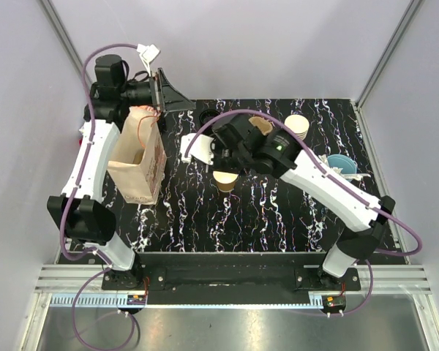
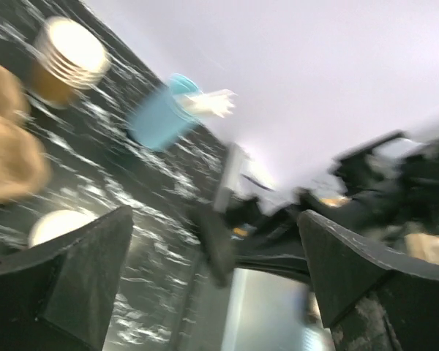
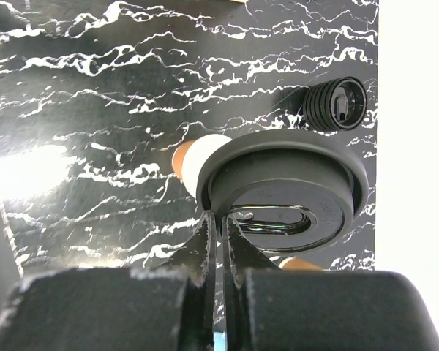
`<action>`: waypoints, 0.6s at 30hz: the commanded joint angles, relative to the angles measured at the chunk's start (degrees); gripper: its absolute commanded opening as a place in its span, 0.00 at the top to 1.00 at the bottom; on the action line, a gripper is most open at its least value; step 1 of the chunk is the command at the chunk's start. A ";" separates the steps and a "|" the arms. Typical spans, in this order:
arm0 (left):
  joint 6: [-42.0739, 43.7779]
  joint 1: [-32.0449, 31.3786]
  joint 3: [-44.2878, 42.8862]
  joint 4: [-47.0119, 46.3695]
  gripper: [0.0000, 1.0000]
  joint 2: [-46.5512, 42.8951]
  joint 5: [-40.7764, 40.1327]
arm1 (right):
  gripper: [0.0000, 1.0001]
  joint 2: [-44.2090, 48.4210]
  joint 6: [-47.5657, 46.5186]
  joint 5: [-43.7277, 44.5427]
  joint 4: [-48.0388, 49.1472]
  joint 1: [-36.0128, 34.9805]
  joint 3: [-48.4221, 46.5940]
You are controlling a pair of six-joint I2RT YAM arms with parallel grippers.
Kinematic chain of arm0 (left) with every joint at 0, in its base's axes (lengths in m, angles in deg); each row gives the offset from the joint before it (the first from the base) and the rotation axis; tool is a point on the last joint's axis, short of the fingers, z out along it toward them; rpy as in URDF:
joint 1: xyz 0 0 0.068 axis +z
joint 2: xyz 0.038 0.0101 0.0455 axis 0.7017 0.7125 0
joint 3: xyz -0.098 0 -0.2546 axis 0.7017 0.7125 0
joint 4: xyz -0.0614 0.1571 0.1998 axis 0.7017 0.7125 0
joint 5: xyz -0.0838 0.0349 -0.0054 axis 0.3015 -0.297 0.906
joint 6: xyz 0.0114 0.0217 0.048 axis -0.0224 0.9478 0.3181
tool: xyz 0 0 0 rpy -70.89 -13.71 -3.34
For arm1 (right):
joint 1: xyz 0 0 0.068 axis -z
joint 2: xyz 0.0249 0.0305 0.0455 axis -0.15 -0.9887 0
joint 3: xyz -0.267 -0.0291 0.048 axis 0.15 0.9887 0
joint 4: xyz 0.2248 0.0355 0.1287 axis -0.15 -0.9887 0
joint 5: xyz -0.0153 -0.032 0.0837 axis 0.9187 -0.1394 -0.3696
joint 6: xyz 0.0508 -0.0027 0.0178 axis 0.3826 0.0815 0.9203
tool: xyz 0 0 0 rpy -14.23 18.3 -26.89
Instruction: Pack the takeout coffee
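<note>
Right gripper [image 3: 219, 223] fingers clenched on the near rim of the black lid [image 3: 282, 190], lower centre. Kraft cup [image 3: 194, 157] stands uncapped beneath, offset left. Risk: the thin edge pinch could let the lid tilt and seat skewed. Left gripper [image 1: 174, 91] spread wide, empty, upper left of top view.

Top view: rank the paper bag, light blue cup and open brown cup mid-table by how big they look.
1. paper bag, clearly the largest.
2 and 3. light blue cup and open brown cup look about alike from above, so I won't rank one over the other.
</note>
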 commanded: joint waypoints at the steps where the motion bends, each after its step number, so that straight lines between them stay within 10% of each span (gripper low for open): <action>1: 16.69 -0.45 -3.10 9.98 0.01 -0.17 -13.69 | 1.00 4.10 -0.20 -1.49 -8.66 1.35 -6.18; 9: 31.45 -5.99 3.05 13.32 0.01 -3.59 -31.46 | 1.00 4.19 -2.04 -5.88 -16.32 9.35 -11.11; 18: 29.36 -7.40 6.76 1.81 0.01 -12.12 -50.18 | 1.00 -1.69 -5.12 -9.31 -15.36 11.28 -1.80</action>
